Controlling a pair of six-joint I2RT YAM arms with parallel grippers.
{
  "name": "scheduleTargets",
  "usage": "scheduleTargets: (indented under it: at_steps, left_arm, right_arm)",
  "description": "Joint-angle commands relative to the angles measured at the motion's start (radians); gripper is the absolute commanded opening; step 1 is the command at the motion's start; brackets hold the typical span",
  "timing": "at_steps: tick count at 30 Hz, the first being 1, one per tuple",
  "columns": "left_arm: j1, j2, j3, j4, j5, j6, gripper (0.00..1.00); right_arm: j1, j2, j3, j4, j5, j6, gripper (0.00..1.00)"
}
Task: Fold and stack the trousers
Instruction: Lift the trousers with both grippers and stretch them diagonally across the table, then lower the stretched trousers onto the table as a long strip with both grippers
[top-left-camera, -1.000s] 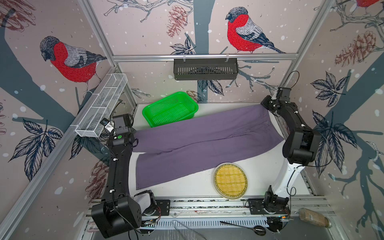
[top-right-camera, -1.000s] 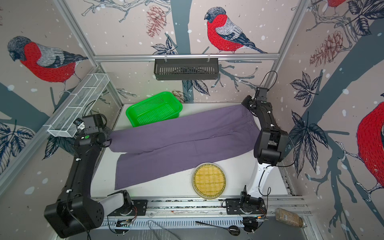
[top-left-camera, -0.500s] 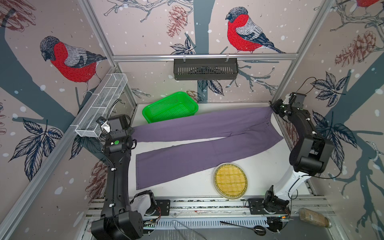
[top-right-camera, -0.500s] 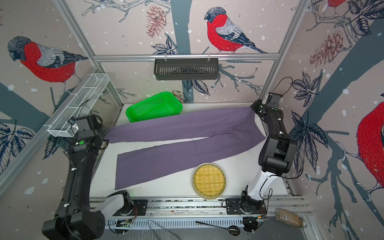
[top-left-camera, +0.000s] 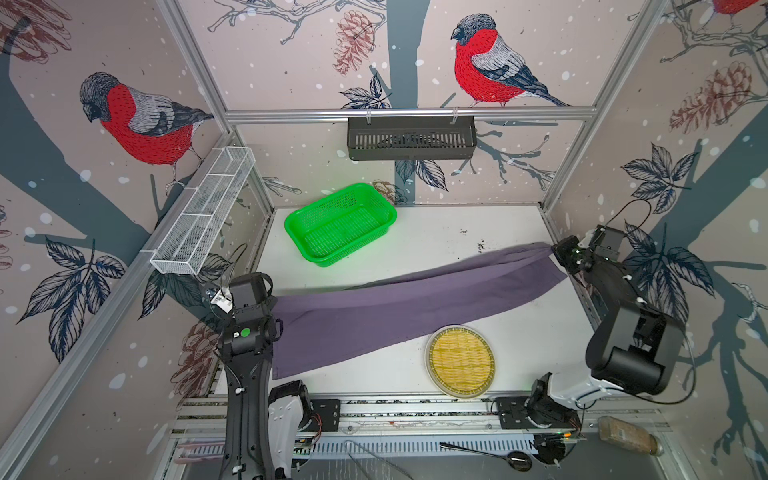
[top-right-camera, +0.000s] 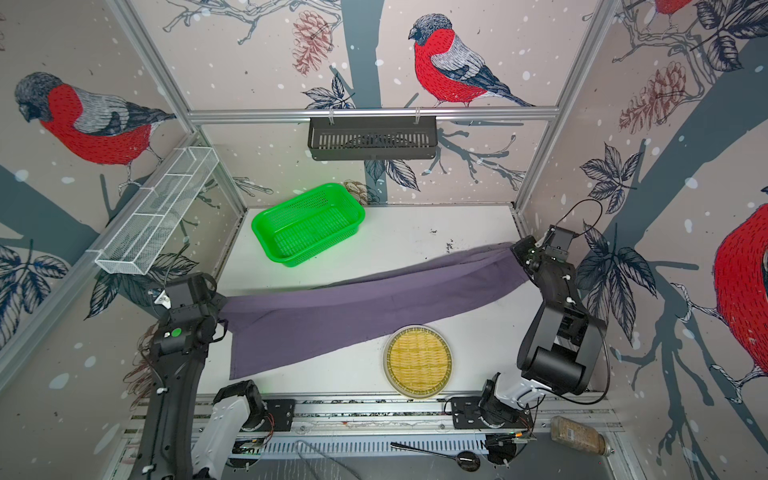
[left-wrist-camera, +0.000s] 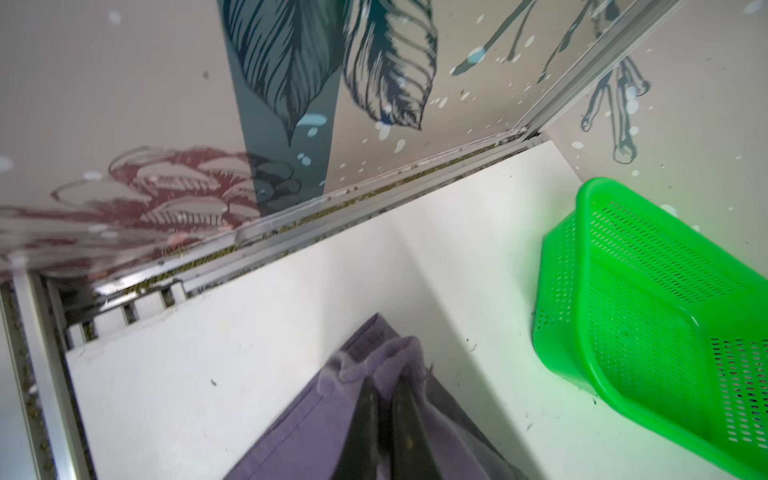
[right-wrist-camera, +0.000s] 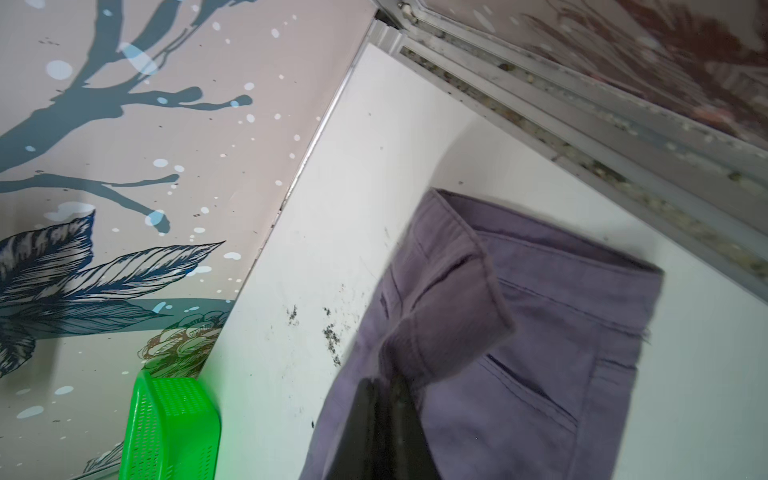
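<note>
The purple-grey trousers (top-left-camera: 395, 307) (top-right-camera: 353, 311) hang as one long band stretched across the table between my two grippers, with the lower edge lying on the white table (top-left-camera: 457, 232). At the left end, my left gripper (top-left-camera: 272, 308) (top-right-camera: 222, 309) (left-wrist-camera: 384, 380) is shut on a bunched leg hem (left-wrist-camera: 374, 353). By the right wall, my right gripper (top-left-camera: 555, 251) (top-right-camera: 514, 249) (right-wrist-camera: 384, 382) is shut on the waistband (right-wrist-camera: 453, 299), and a back pocket seam shows beside it.
A green plastic basket (top-left-camera: 332, 261) stands at the back left of the table. A round woven tray (top-left-camera: 460, 360) lies just in front of the trousers. On the walls hang a black basket (top-left-camera: 411, 137) and a white wire shelf (top-left-camera: 203, 216). A spoon (top-left-camera: 482, 451) and a bottle (top-left-camera: 627, 434) lie beyond the front rail.
Both grippers have lifted the far leg's side and carried it toward the front. The trousers, spread with two legs apart before, are now one narrower band with the far leg over the near one.
</note>
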Motion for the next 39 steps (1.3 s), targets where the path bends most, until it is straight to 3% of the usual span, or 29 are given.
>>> scheduleTargets:
  at_steps: [1, 8, 15, 23, 39]
  left_arm:
    - [0.003, -0.044, -0.059, -0.036, 0.0, -0.083, 0.0]
    - [0.001, -0.088, -0.179, -0.062, 0.119, -0.221, 0.0]
    - [-0.007, -0.126, -0.218, -0.149, 0.147, -0.347, 0.0]
    - [-0.015, -0.135, -0.206, -0.2, 0.124, -0.375, 0.0]
    - [-0.074, 0.018, -0.199, -0.213, 0.087, -0.392, 0.0]
  right_arm:
    - [-0.018, -0.028, -0.038, 0.025, 0.089, 0.009, 0.01]
    - [-0.024, 0.023, -0.103, 0.034, 0.166, -0.02, 0.02]
    - [-0.021, 0.111, -0.12, 0.08, 0.186, -0.016, 0.02]
    - [-0.02, 0.149, -0.105, 0.084, 0.209, -0.022, 0.03]
    - [-0.025, 0.195, -0.137, 0.146, 0.19, -0.006, 0.1]
